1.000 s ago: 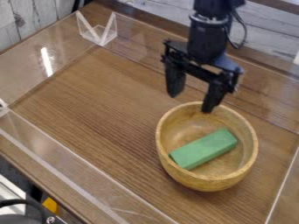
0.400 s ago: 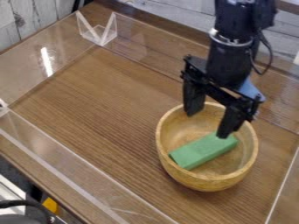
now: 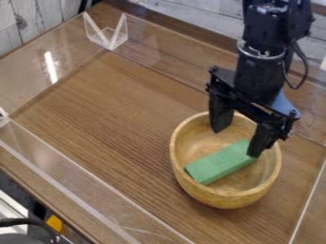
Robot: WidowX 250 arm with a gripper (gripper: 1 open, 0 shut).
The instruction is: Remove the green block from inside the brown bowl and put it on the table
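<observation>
A bright green block (image 3: 219, 163) lies flat inside the round brown bowl (image 3: 186, 178) at the table's front right. My black gripper (image 3: 241, 136) hangs open over the bowl's far half. One fingertip (image 3: 219, 122) stands near the far rim, the other (image 3: 261, 147) reaches down just beside the block's right end. Nothing sits between the fingers. The block's upper right end is partly hidden behind the right finger.
The wood-grain table (image 3: 114, 105) is ringed by clear acrylic walls (image 3: 76, 176). A clear folded acrylic piece (image 3: 105, 30) stands at the back left corner. The right wall runs close beside the bowl.
The gripper has moved to the right and down, from behind the bowl's far rim to over the bowl's inside, its fingers staying open. The block and bowl have not moved.
</observation>
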